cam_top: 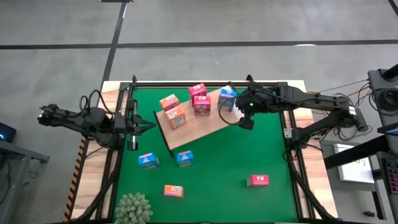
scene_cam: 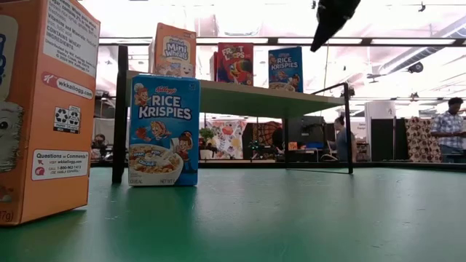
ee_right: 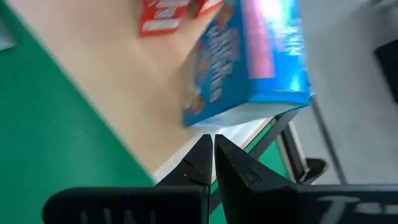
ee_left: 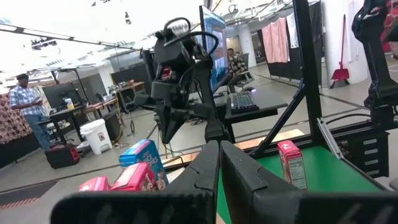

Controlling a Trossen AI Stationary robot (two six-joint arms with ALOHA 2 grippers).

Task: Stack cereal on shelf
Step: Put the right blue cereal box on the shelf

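Observation:
The shelf (cam_top: pixel 202 124), a light-wood board on a dark frame, stands at the table's back, about midway across. On it stand two orange boxes (cam_top: pixel 173 110), two pink-red boxes (cam_top: pixel 199 98) and one blue box (cam_top: pixel 227 98). On the green mat lie two blue boxes (cam_top: pixel 148 160) (cam_top: pixel 185 158), an orange box (cam_top: pixel 173 190) and a pink-red box (cam_top: pixel 258 181). My right gripper (cam_top: pixel 247 122) is shut and empty, just to the right of the blue box (ee_right: pixel 249 68) on the shelf and above it (scene_cam: pixel 331 18). My left gripper (cam_top: pixel 149 127) is shut and empty at the shelf's left end.
A fuzzy green plant (cam_top: pixel 134 208) stands at the near edge, left of middle. A dark metal frame (cam_top: pixel 289 134) borders the mat. In the low view an orange box (scene_cam: pixel 44 109) stands close to the camera, and people show in the room behind.

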